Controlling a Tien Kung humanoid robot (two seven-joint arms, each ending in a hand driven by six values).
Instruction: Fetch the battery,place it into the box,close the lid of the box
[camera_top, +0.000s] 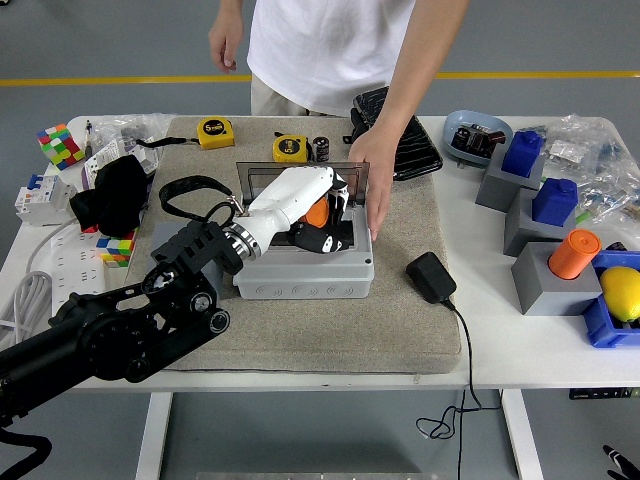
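An orange battery (316, 213) sits clasped in the curled fingers of the left robot hand (318, 218), held over the open cavity of a grey box (305, 272) on a beige mat (300, 330) at the middle of the desk (520, 350). The box's clear lid (300, 175) stands raised along its far side. A person at the desk's far edge rests one hand (372, 175) against the lid's right end and the box's right side. Two yellow tape measures (290, 149) and a small black cylinder (321, 149) lie on the mat's far edge behind the box. A black power adapter (431, 277) lies just right of the box. A colour cube (59, 145) sits near the desk's far left corner.
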